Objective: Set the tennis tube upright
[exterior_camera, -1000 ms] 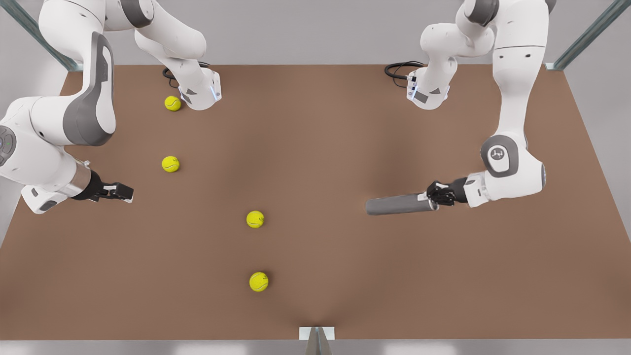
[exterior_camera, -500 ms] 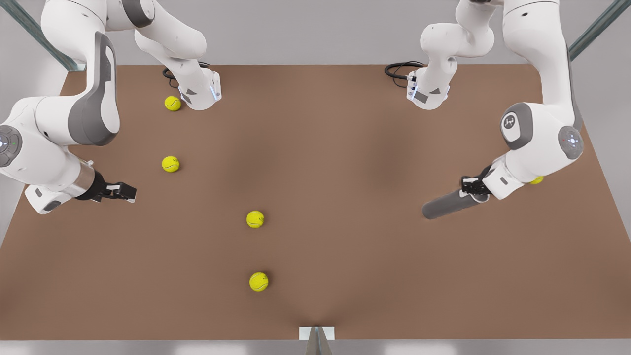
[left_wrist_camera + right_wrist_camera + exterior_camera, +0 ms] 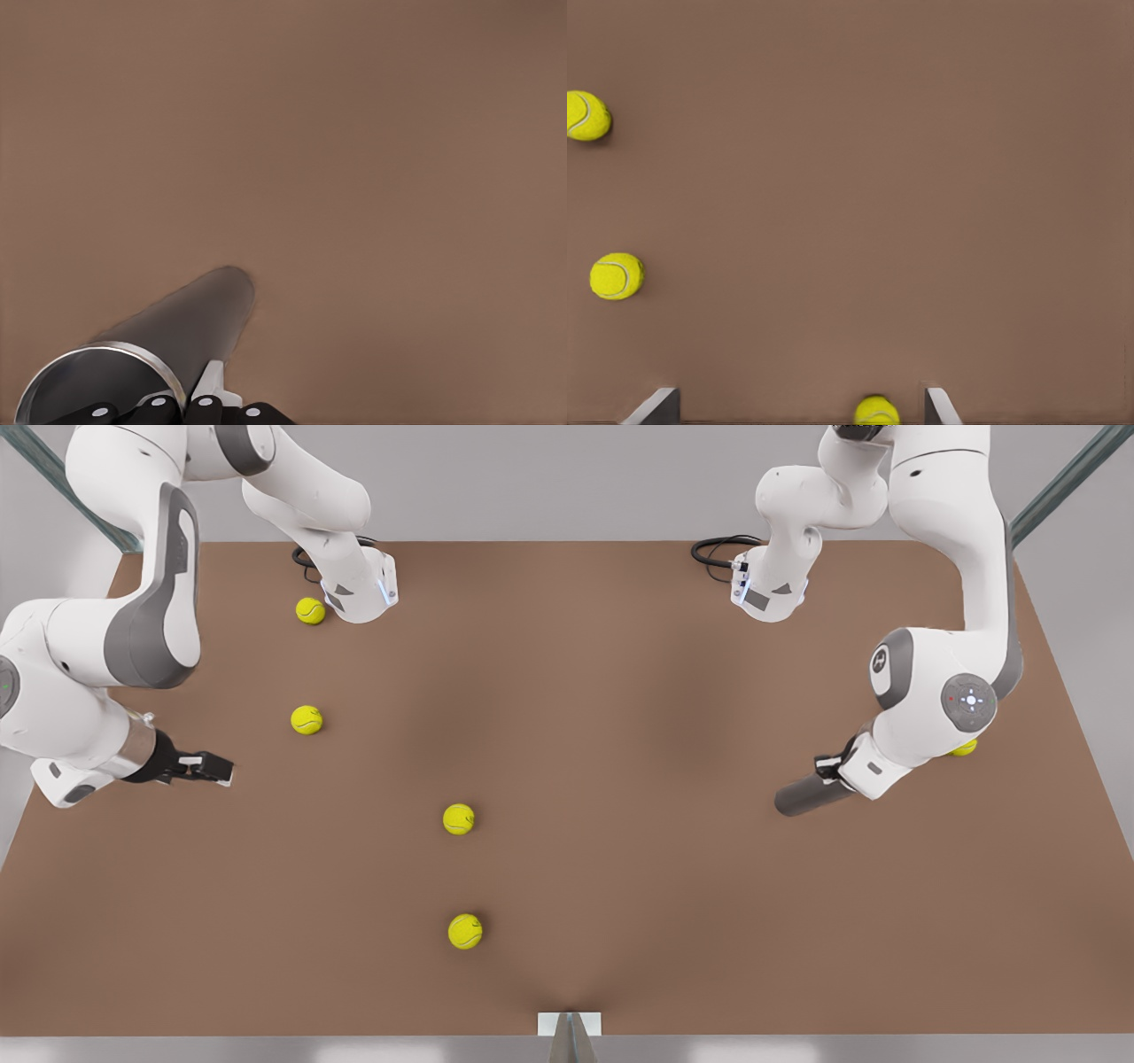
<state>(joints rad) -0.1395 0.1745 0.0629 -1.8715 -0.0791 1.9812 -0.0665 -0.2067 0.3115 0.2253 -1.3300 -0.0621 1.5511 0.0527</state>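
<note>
- One thing to stand up: the tube (image 3: 802, 797), well off to the front view's right of the middle ball (image 3: 458, 818) and about level with it.
- Not upright yet: slants, closed end lower and pointing back toward the middle ball, open rim end higher; cannot tell whether the low end touches the table (image 3: 620, 646).
- Held that way by the left gripper (image 3: 833, 769), jaws clamped on the tube at the rim end, seen close in the left wrist view (image 3: 204, 409) beside the hollow mouth (image 3: 97, 390).
- Probably gripped at the very end so that swinging the wrist can pivot the closed end down as a base, mouth up.
- Judged to be mid-tilt, with most of the turn to vertical yet to do.
- Across from the middle ball, well off to the front view's left: the right gripper (image 3: 208, 766), waiting above the table with fingers (image 3: 656, 407) apart and nothing between them; likely parked there to keep out of the tube's swing.
- Four more balls on the table around the middle one, none touching the tube; one (image 3: 964, 747) sits past the tube, half hidden by the left arm.
- Risk, as a guess: a slim, tall tube gripped at its top could tip when released.
</note>
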